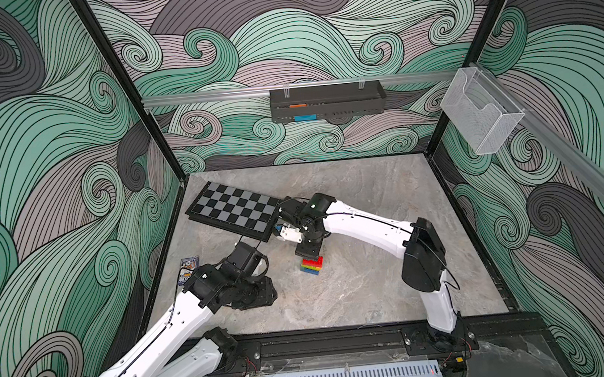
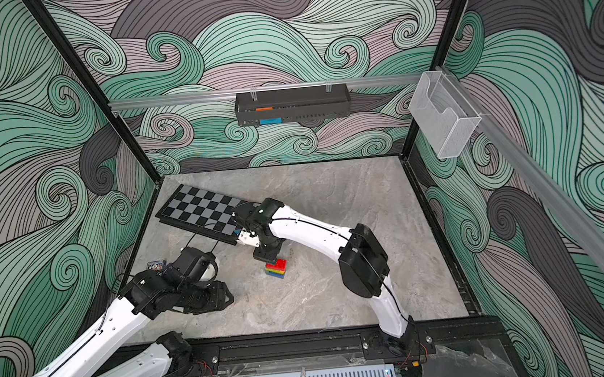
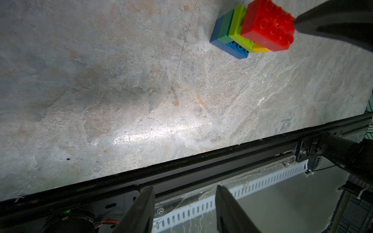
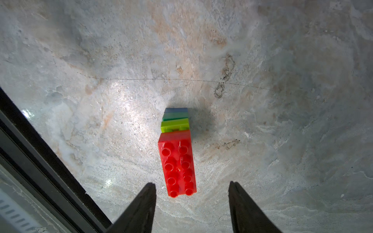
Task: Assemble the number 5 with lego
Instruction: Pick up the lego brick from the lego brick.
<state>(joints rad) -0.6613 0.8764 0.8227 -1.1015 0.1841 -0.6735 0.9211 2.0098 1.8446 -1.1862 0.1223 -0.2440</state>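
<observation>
While the left gripper (image 3: 184,187) and right gripper (image 4: 191,183) gape empty, the number 5 (image 1: 312,266) stands upright.

No lettering is legible; the print on the card box (image 1: 188,269) is too small to read.

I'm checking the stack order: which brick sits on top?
The red brick: its studs are bare, with yellow, lime green, dark green and blue below it.

my right gripper (image 4: 191,183) hangs over the lego stack (image 1: 312,266), closing off its top. bare table (image 1: 370,285) lies open to its right; chessboard (image 1: 234,211) and left gripper (image 3: 184,188) crowd the left.
</observation>
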